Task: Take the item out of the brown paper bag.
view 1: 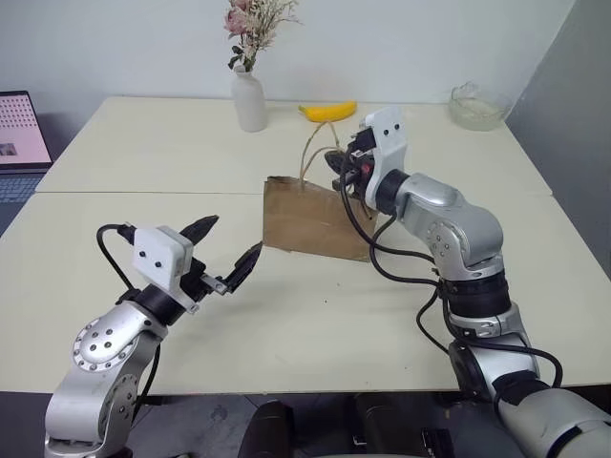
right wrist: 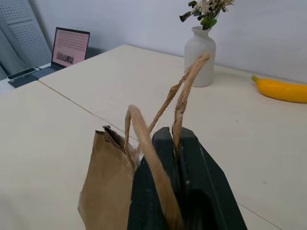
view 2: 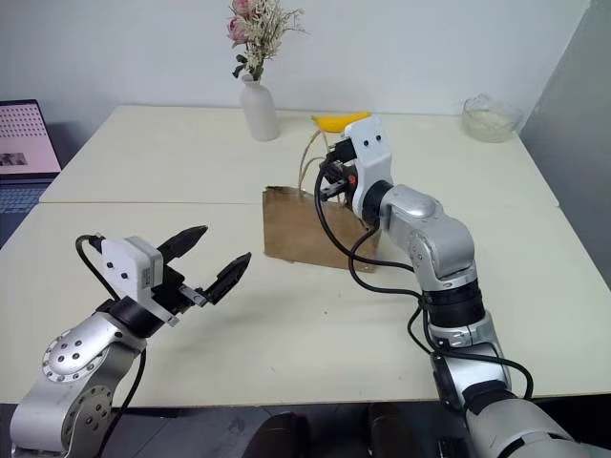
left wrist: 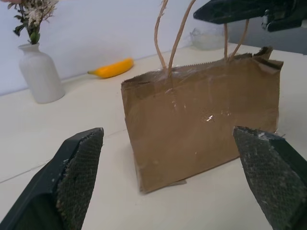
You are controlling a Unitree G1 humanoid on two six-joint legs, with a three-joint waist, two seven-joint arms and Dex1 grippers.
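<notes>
Left hand (view 1: 221, 252) nearest, hovering low over the tabletop (view 1: 115, 210) with fingers spread wide, holding nothing, aimed at the broad face of the brown paper bag (view 1: 310, 219) but well short of it.

Bag stands upright mid-tabletop, mouth up, crumpled at one top corner.

Right hand (view 1: 346, 164) sits at the bag's top edge, fingers pressed together — the right wrist view shows one tan handle loop (right wrist: 184, 98) pinched between them, the other loop lying across the fingers. No fruit in that hand.

The item — cannot see it; judged to be inside the bag, since nothing oval lies on the tabletop beside it.

Farther back: white vase (view 1: 250, 98) with dried flowers, a banana (view 1: 327, 111), a glass bowl (view 1: 476, 106) at the far corner, a laptop (view 1: 21, 134) off to the side.

Progress: early. Bag steadied by its handle; opening it, reaching in and lifting the item out all remain.
</notes>
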